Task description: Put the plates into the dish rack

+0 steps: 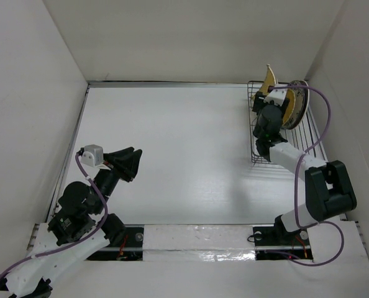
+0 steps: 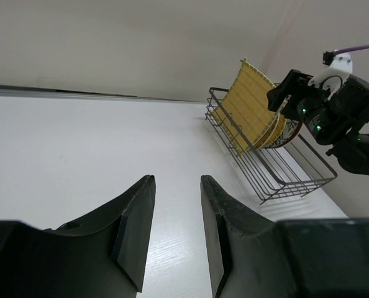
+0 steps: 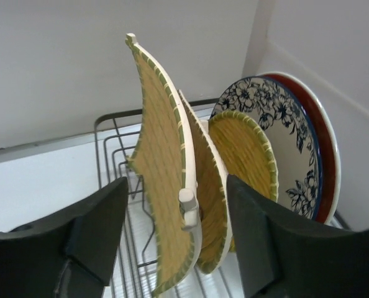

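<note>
L gripper (image 1: 127, 162) sits high over the left side of the white table (image 1: 184, 143), jaws apart w/ nothing btw them. Its black fingers (image 2: 138, 214) hang well above the top and point across toward the far-right corner.

In that corner, close to the right wall, is the dish rack (image 1: 259, 160), black wire. All five pieces stand on edge inside it. Seen from the R wrist cam, left to right:
- square woven mat (image 3: 153, 136), leaning a bit
- first bamboo disc (image 3: 210, 205), right beside the mat
- second bamboo disc (image 3: 243, 149)
- blue floral plate (image 3: 287, 136)
- red-edged plate (image 3: 326, 155), nearest the wall

R gripper (image 3: 176, 186) hovers at the rack, jaws spread wide. The mat's near edge shows btw the fingers, and as far as I can tell neither finger touches it.
</note>
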